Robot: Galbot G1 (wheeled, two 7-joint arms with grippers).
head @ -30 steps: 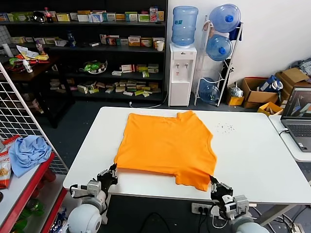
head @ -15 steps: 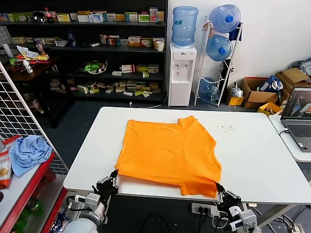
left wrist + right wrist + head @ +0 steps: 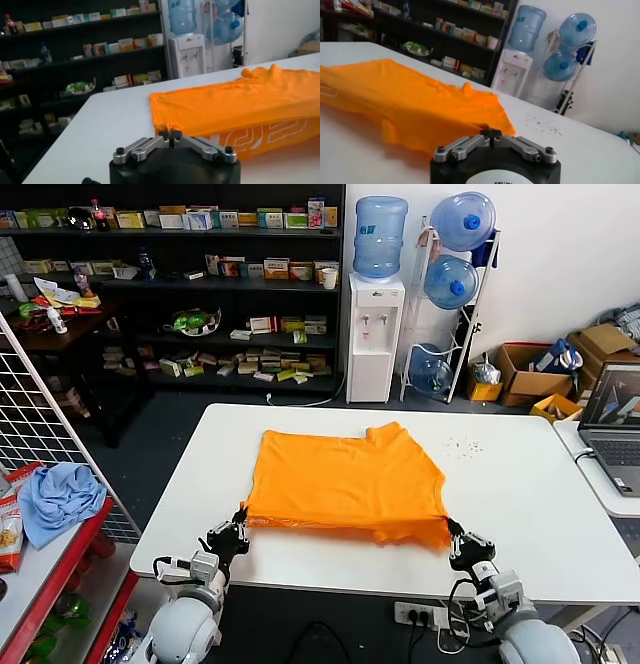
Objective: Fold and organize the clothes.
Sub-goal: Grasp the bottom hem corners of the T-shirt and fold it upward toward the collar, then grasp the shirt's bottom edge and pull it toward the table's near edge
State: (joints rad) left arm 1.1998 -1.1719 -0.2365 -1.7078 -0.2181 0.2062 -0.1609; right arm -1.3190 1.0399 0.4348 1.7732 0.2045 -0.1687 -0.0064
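The clothes are one bright orange T-shirt (image 3: pixel 345 484) spread on the white table (image 3: pixel 520 514), collar towards the right. Its near edge is lifted off the table and stretched between my two grippers. My left gripper (image 3: pixel 240 517) is shut on the shirt's near left corner (image 3: pixel 167 127); white lettering (image 3: pixel 260 132) shows on the raised underside in the left wrist view. At the near right corner my right gripper (image 3: pixel 450 529) is shut on the shoulder (image 3: pixel 492 127). The rest of the orange cloth (image 3: pixel 410 100) lies flat beyond it.
A light blue cloth (image 3: pixel 58 499) lies on a red shelf beside a wire rack (image 3: pixel 40 414) at the left. A laptop (image 3: pixel 615 429) sits on a side table at the right. Behind the table stand a water dispenser (image 3: pixel 375 334), shelves and cardboard boxes (image 3: pixel 530 369).
The right gripper has moved up and forward from the table's near edge, carrying the shirt's near side with it. That side now hangs raised over the table, farther from the edge.
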